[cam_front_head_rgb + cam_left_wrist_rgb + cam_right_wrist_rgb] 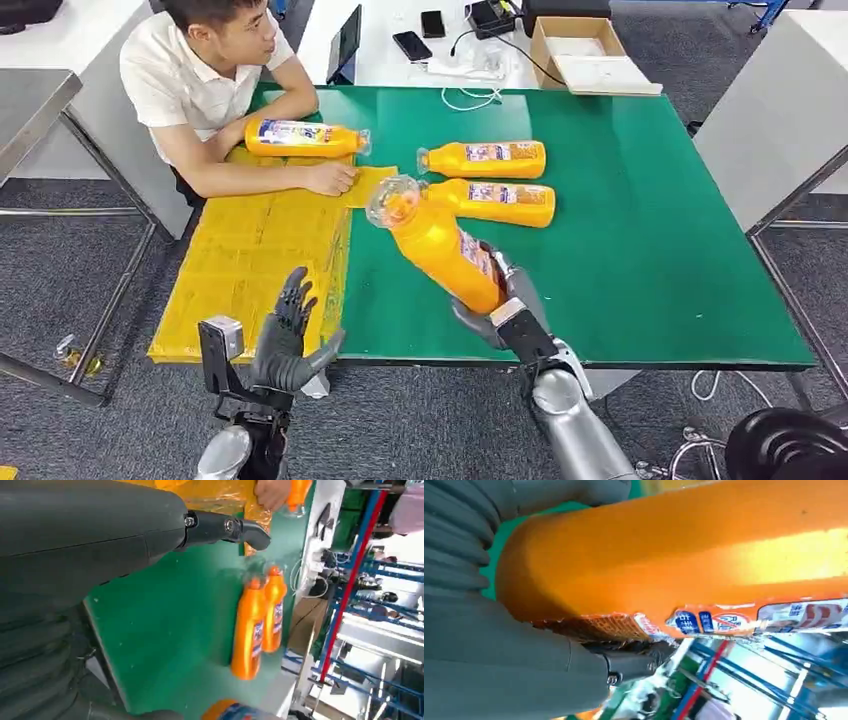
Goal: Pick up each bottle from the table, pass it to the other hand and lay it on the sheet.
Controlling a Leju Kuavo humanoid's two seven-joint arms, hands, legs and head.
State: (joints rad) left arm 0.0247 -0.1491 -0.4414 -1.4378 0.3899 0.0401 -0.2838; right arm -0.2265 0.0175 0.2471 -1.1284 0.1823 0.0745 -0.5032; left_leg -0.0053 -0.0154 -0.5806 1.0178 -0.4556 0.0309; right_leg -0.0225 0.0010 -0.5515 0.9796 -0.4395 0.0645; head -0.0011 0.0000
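We see a green table (650,250) standing on grey carpet, with a white desk beyond its far edge carrying phones, cables and an open cardboard box (580,50). A yellow sheet (250,270) covers the table's left part and hangs over the near edge. A person (215,85) sits at the far left, forearm resting on the sheet beside one orange bottle (300,137) that lies crosswise, its cap to the right. Two more bottles (485,158) lie side by side on the bare green near the middle, long axes running left to right, caps pointing left toward the sheet. The right robot hand (500,310) grips a fourth bottle, the held bottle (435,240), around its base, lifted above the table and tilted so its clear cap points up, far and left. From the right wrist view the fingers wrap the bottle's lower end, though we cannot quite make out how fully they close. The left robot hand (288,340) is raised at the near edge by the sheet, fingers spread and upright, holding nothing.
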